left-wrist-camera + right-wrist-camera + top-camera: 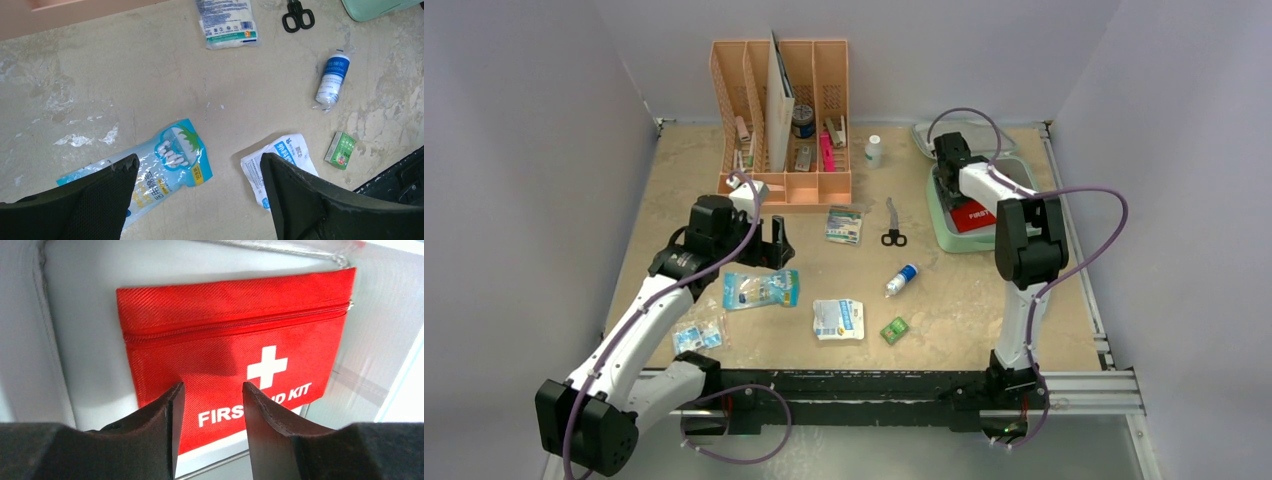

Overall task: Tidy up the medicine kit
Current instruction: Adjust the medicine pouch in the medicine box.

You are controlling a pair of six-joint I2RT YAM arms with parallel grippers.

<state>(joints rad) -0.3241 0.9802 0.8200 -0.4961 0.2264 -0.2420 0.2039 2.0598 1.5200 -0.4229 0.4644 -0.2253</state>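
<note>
The mint-green medicine kit [943,228] lies open at the right of the table, its lid [924,131] tipped back. A red first-aid pouch [235,340] rests flat on the kit's pale grey lining [75,340]. My right gripper [212,390] hangs just over the pouch's lower edge, its jaws apart with nothing between them. My left gripper [200,162] is open wide above the table. Below it, a blue cotton-swab packet [170,157] lies on one side and a white packet [287,155] on the other.
Loose on the table are a blue-and-white tube [902,279], a small green box [894,330], scissors [892,227], a gauze packet [844,225], a clear packet [697,333] and a small white bottle [873,150]. A peach slotted organizer [784,120] stands at the back.
</note>
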